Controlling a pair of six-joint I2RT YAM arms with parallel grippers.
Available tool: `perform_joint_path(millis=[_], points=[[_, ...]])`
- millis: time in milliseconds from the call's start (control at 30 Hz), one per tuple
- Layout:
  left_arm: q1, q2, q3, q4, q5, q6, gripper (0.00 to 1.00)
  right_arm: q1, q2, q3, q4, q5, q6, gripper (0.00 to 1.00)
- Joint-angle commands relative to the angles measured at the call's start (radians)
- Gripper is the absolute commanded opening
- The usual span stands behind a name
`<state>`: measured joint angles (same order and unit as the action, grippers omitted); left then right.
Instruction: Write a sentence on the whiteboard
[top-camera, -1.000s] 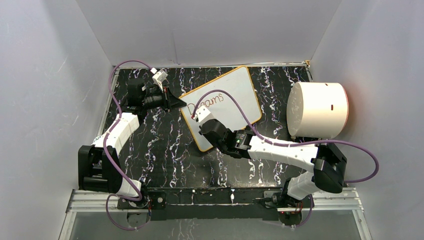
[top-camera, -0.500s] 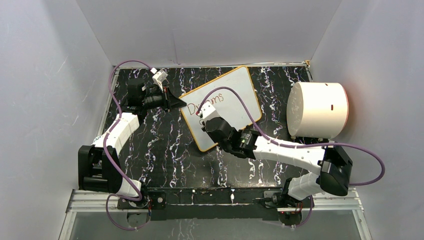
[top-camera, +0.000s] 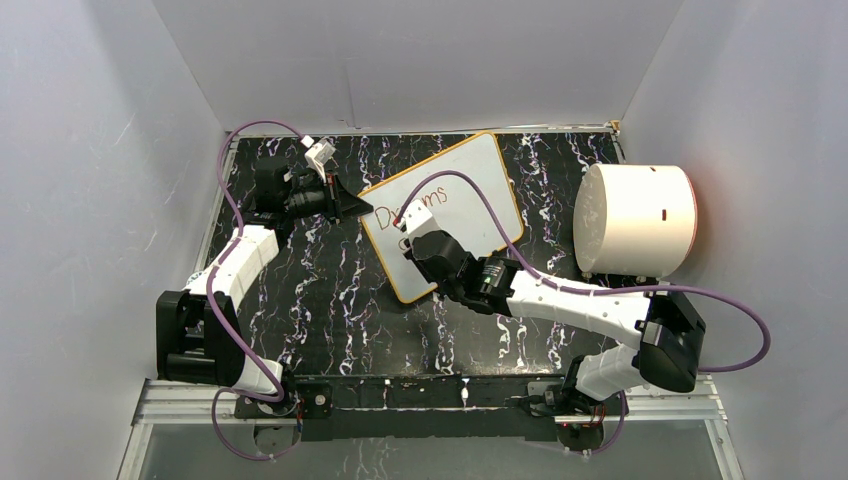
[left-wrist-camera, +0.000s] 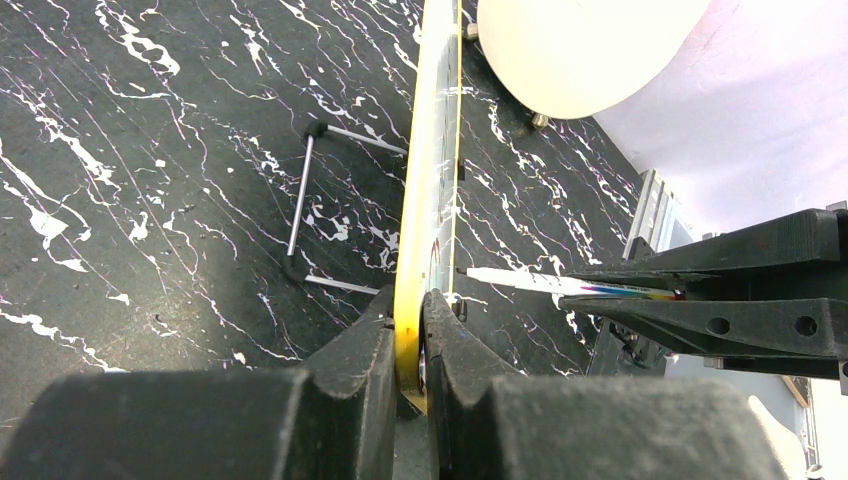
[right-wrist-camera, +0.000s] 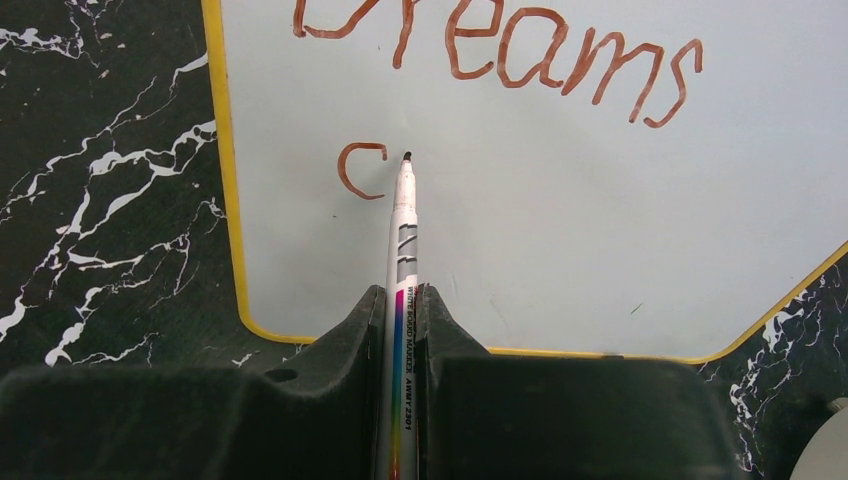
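The whiteboard (top-camera: 465, 190) is white with a yellow rim and stands tilted on the black marbled table. It carries the red word "Dreams" and a red "c" below it (right-wrist-camera: 362, 170). My left gripper (left-wrist-camera: 412, 315) is shut on the board's yellow edge (left-wrist-camera: 430, 180) at its left corner (top-camera: 362, 205). My right gripper (right-wrist-camera: 402, 300) is shut on a white whiteboard marker (right-wrist-camera: 403, 230). The marker's tip (right-wrist-camera: 406, 156) is just off the board, right of the "c". The marker also shows in the left wrist view (left-wrist-camera: 540, 284), its tip close to the board's face.
A big white cylinder (top-camera: 638, 220) stands at the right of the table. A thin wire stand (left-wrist-camera: 305, 200) sits behind the board. White walls close in the left, back and right sides.
My right gripper has moved up a little. A red "c" now stands under "Dreams". The left arm has not moved.
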<state>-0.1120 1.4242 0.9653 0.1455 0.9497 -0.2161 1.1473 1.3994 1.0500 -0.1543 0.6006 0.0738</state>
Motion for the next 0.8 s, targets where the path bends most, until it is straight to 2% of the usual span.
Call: perform_joint_path(millis=[0,767], points=[[-0.021,0.050,-0.023,-0.116,-0.115,0.087,0.00,-0.002,-0.001,0.022,0.049,-0.004,-0.007,0.00],[-0.021,0.047,-0.025,-0.116,-0.115,0.089,0.00,-0.017,0.036,0.018,0.054,-0.021,-0.003,0.00]])
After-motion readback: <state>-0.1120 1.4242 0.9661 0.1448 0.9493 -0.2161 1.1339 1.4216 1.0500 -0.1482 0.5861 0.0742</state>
